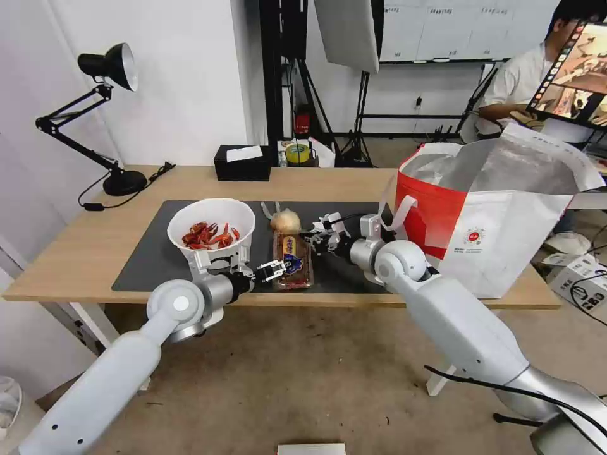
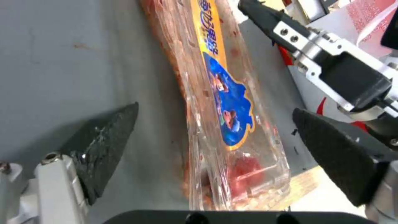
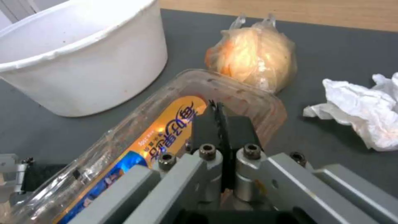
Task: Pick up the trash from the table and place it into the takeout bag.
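A clear rectangular tray (image 1: pixel 292 260) with a blue and yellow label lies on the dark mat of the table (image 1: pixel 76 253). My left gripper (image 1: pixel 273 270) is open at the tray's near end, and its black fingers (image 2: pixel 104 149) straddle the tray (image 2: pixel 224 124). My right gripper (image 1: pixel 314 239) is at the tray's far right side, its fingers (image 3: pixel 217 124) pressed together on the tray's rim (image 3: pixel 166 124). The white bowl (image 1: pixel 212 227) of red shells stands left of the tray. The knotted bag (image 3: pixel 253 56) and crumpled tissue (image 3: pixel 360 109) lie behind it. The takeout bag (image 1: pixel 493 215) stands open at the right.
A black tissue box (image 1: pixel 242 163) sits at the table's back edge, with a black desk lamp (image 1: pixel 117 126) at the back left. A tape roll (image 1: pixel 297 153) lies behind the table. The takeout bag's white handle (image 1: pixel 398 212) hangs close to my right wrist.
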### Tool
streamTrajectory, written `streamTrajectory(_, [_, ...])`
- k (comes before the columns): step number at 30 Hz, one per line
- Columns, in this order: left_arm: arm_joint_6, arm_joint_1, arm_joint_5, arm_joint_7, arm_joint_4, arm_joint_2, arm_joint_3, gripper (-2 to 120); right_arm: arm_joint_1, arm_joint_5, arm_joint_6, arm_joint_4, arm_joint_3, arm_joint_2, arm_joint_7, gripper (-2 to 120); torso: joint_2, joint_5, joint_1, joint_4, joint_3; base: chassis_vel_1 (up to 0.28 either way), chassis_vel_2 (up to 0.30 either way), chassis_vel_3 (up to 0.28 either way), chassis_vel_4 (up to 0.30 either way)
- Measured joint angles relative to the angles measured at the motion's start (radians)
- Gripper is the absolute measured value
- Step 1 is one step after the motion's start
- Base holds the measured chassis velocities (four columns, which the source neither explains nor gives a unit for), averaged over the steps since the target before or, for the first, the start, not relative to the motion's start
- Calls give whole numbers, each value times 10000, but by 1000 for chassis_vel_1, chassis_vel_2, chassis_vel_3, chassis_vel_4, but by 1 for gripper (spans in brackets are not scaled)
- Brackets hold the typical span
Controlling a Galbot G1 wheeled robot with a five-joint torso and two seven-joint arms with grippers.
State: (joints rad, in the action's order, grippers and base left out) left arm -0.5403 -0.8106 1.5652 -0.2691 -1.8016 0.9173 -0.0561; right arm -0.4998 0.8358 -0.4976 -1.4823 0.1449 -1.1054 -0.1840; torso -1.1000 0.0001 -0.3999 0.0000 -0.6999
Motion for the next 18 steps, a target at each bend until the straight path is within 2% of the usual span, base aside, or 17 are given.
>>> streamTrajectory(6, [8,74,-16,1,57,45,108,100,-51,-3,6,11,-51,-1,5,0,0,0,0,1,0,0,0,0,0])
streamTrajectory(9, [16,110,-25,9,87,50,143,96,-44,-3,8,23,-59,-2,6,0,0,0,0,1,0,0,0,0,0])
streamTrajectory(11, [30,126,-41,-14,123,59,162,84,-21,2,8,27,-74,-4,11,0,0,-1,0,2,0,0,0,0,0])
streamTrajectory(13, [33,125,-42,-15,124,59,165,82,-21,2,9,27,-75,-4,11,0,0,-1,0,2,-1,0,0,0,0])
streamTrajectory(15, [33,111,-42,-15,125,58,174,71,-37,2,11,27,-85,-17,14,0,0,-3,0,0,-2,0,0,0,0])
streamTrajectory(16, [33,111,-42,-15,125,58,174,71,-37,2,11,27,-85,-17,14,0,0,-3,0,0,-2,0,0,0,0])
streamTrajectory(18, [16,106,-42,-18,124,41,176,60,-40,1,13,37,-90,-49,23,0,0,-3,0,-1,-2,0,0,0,0])
